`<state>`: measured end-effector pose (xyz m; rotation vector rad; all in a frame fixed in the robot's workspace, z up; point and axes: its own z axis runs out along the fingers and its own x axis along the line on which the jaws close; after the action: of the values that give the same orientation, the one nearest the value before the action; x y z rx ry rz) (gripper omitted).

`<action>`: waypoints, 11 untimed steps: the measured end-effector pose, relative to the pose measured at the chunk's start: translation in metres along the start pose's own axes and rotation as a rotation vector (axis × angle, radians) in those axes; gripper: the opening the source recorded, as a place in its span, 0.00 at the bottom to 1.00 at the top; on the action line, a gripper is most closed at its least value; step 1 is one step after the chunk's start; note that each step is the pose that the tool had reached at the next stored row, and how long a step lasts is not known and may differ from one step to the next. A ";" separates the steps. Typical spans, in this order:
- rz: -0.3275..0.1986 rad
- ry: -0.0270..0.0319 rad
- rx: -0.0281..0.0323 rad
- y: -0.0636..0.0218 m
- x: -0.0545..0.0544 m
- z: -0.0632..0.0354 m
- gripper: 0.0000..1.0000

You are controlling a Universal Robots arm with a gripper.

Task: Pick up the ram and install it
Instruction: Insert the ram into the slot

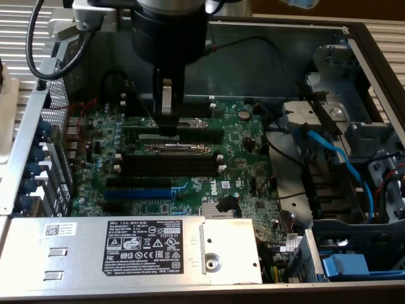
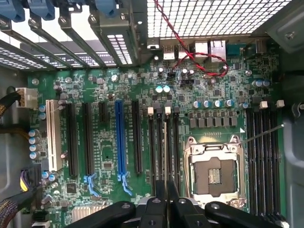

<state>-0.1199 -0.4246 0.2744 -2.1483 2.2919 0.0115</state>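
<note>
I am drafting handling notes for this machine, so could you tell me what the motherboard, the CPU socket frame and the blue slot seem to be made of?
The motherboard looks like green lacquered circuit board, slightly glossy, going by its fine traces and soldered parts. The CPU socket frame is bare silvery metal, probably steel, with bright glints. The blue slot appears to be moulded plastic, going by its even, fairly matt colour.

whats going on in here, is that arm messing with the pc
A single robot arm is reaching into an open Dell desktop case. Its end effector is shut on the ram, holding the stick on edge in the air above the black memory slots on the green motherboard, beside the empty CPU socket. The stick is not yet seated.
</note>
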 end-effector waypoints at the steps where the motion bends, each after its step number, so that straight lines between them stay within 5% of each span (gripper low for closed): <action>1: -0.002 -0.0002 -0.0022 0.0000 0.001 0.0005 0.12; 7: -0.009 -0.0008 -0.0156 -0.0004 0.005 0.0042 0.12; 11: -0.022 -0.0006 -0.0192 -0.0014 0.005 0.0060 0.12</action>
<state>-0.1188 -0.4293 0.2683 -2.1822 2.2770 0.0343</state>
